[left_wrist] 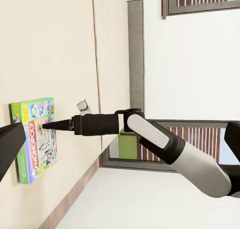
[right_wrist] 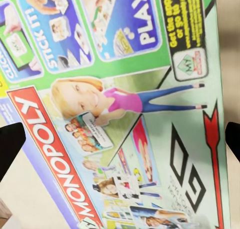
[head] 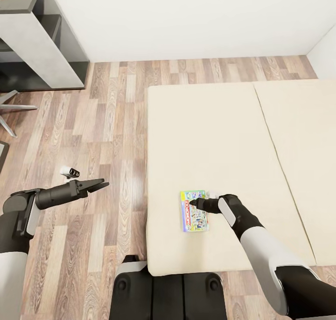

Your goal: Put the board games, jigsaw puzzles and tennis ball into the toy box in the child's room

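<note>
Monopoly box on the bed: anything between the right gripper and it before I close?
Nothing visible. The right gripper hangs directly over the board game, which lies flat and alone on the bed. In the right wrist view the box face sits between both dark fingertips, with nothing across it.

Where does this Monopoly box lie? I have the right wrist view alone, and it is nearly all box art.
Observer: The board game lies flat on the bed, near the mattress edge closest to the robot.
Operator: How near is the right gripper?
Observer: In the left wrist view the right gripper points at the box's face, with its tip over the red logo band. I cannot tell whether it touches.
Operator: And the other arm?
Observer: The left gripper hangs open over the wood floor beside the bed, holding nothing.
</note>
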